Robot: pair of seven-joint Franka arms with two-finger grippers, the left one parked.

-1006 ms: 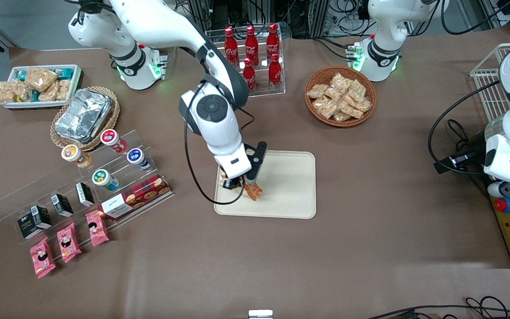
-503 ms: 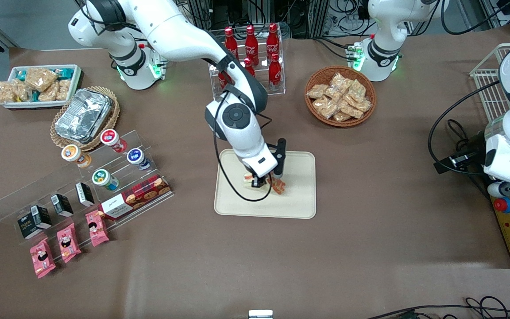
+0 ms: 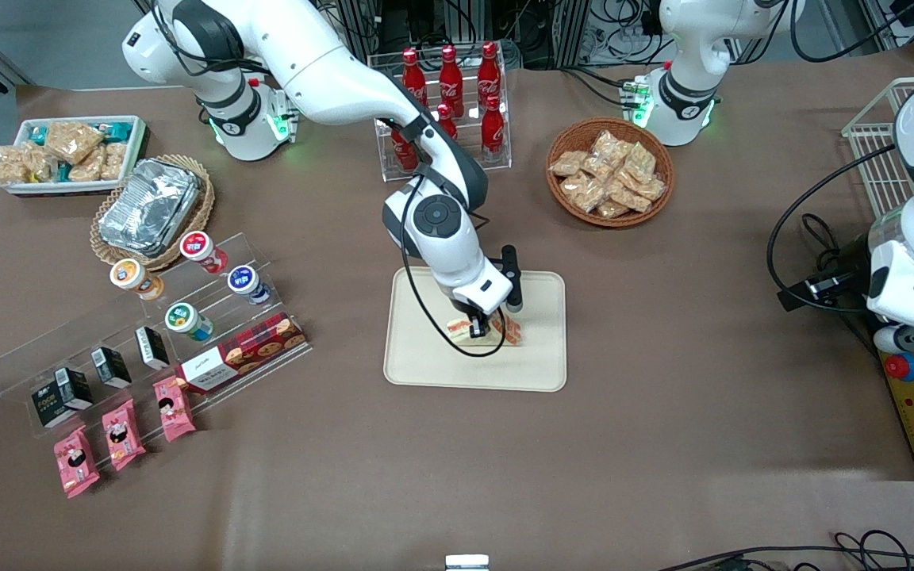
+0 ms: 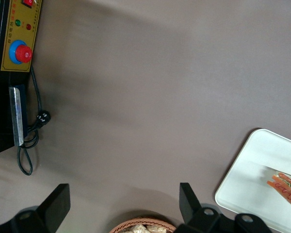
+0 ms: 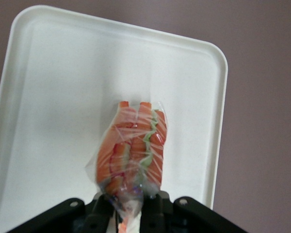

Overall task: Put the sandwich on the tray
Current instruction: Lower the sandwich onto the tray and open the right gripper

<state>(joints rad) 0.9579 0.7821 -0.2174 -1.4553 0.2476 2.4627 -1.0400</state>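
Sandwich (image 5: 133, 145) in hand (image 3: 482, 327); over tray (image 3: 536, 365)

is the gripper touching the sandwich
Touching. The right wrist view shows the gripper shut on the wrapped end of the sandwich, over the tray; the front view shows the same grip.

The gripper (image 3: 482, 327) and wrist hide much of the sandwich (image 3: 511, 332) in the front view; the fingertips are cut off in the right wrist view; the left wrist view crops the tray (image 4: 254, 184) and the sandwich (image 4: 287, 186).
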